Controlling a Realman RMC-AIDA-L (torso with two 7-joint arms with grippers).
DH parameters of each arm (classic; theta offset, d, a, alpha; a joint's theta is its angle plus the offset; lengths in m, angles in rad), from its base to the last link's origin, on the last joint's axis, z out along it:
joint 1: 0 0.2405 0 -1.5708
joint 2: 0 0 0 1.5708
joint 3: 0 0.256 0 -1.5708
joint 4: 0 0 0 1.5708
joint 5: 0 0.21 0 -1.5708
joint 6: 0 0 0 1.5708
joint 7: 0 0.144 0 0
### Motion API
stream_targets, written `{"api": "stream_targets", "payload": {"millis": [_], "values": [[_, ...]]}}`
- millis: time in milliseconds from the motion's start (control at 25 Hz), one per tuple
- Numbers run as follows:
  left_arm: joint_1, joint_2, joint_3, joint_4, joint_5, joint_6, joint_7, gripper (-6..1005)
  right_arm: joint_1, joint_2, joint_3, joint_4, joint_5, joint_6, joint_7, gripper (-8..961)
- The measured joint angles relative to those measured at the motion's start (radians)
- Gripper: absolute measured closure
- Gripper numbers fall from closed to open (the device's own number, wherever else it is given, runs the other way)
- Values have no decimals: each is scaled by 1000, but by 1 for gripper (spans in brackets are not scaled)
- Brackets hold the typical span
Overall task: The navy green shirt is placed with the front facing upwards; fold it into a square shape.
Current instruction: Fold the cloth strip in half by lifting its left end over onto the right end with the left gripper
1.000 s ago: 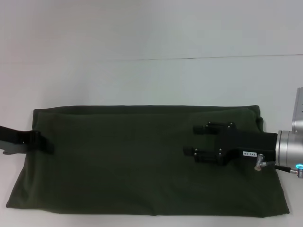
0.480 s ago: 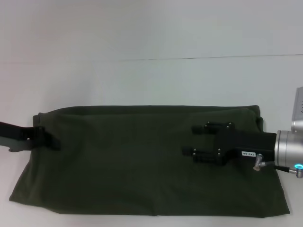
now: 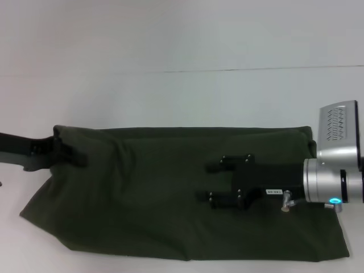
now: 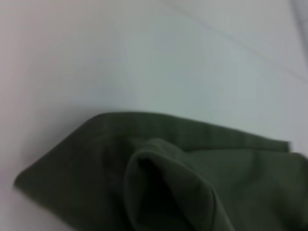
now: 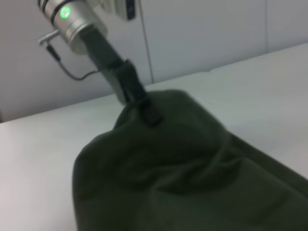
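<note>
The navy green shirt [image 3: 148, 199] lies as a long, plain green band across the white table, with no lettering or collar showing. My left gripper [image 3: 68, 154] is shut on the band's left end, near the far corner, and holds it raised and drawn inward. The right wrist view shows the left gripper [image 5: 144, 109] pinching a lifted peak of the shirt [image 5: 192, 168]. In the left wrist view a raised fold of the shirt [image 4: 96, 159] bulges up. My right gripper [image 3: 207, 182] is open and low over the band's right-middle, its two fingers spread apart and pointing left.
The white table [image 3: 170, 96] stretches bare beyond the shirt, with a thin seam line running across it. The shirt's near edge lies close to the table's front. A pale wall [image 5: 207, 33] stands behind the left arm.
The left gripper has moved right and up, dragging the shirt's left end inward and off the table. The right gripper has slid left across the shirt.
</note>
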Motion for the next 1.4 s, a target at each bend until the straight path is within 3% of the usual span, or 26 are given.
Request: {"api": "stream_targets", "payload": {"millis": [480, 880, 1400], "values": [[31, -3, -22, -10, -210, 116, 34, 864, 78, 7, -57, 89, 0, 79, -29, 207], [51, -3, -79, -11, -250, 163, 63, 864, 123, 11, -70, 142, 52, 125, -66, 208], [54, -6, -86, -11, -266, 161, 75, 865, 153, 13, -115, 178, 69, 225, -71, 622]]}}
